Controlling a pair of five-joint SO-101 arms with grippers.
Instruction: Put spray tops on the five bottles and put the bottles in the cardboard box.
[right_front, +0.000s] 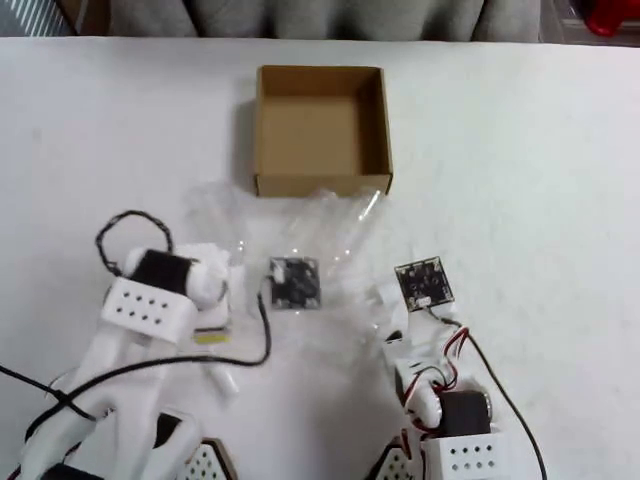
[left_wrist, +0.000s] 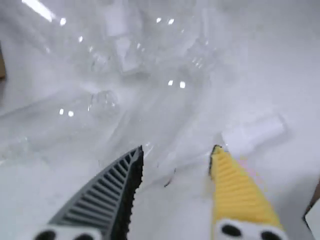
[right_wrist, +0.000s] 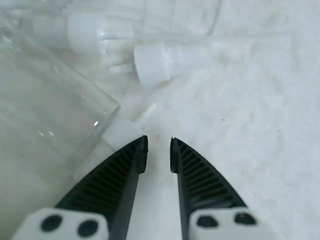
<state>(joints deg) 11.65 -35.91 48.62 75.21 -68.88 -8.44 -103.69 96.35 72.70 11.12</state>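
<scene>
Several clear plastic bottles (right_front: 340, 225) lie scattered on the white table between the open cardboard box (right_front: 320, 180) and my two arms. My left gripper (left_wrist: 176, 151) stands open, with its grey and yellow fingers low over lying bottles (left_wrist: 95, 107). A white spray top (left_wrist: 252, 131) lies just past the yellow finger. My right gripper (right_wrist: 157, 146) is open by a narrow gap with nothing between its black fingers. Right beside one finger lies a clear bottle (right_wrist: 45, 115). A white spray top (right_wrist: 155, 62) rests a little beyond the tips.
The left arm (right_front: 150, 300) and the right arm (right_front: 445, 400) stand at the near edge. The box holds nothing visible. Bare white table stretches to the far left and right (right_front: 540, 200). A black cable (right_front: 130, 225) loops beside the left arm.
</scene>
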